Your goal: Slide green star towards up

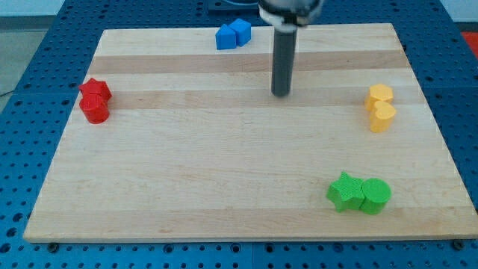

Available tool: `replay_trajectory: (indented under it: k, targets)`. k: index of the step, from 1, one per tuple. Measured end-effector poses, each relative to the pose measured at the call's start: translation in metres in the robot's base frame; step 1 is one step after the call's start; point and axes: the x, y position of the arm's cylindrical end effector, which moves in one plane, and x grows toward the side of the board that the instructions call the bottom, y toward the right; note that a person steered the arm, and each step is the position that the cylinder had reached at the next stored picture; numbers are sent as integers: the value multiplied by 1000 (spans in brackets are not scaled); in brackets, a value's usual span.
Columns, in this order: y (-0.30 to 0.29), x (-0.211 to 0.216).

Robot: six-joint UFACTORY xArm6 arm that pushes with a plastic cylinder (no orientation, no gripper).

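The green star [343, 191] lies near the view's bottom right on the wooden board [224, 172], touching a green round block [376, 196] on its right. My tip [281, 94] is in the upper middle of the board, far above and to the left of the green star, touching no block.
Two blue blocks [233, 34] sit together at the view's top edge, left of the rod. Two red blocks [95, 100] sit together at the view's left. Two yellow blocks [380, 107] sit together at the view's right. Blue perforated table surrounds the board.
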Motion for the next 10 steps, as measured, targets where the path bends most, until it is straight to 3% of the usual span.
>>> replay_trajectory:
  k: [2,3,5,6,9,10]
  targets:
    - [-16,205]
    - [-8,208]
    - [188,207]
    - [218,204]
    - [-25,150]
    - [-48,147]
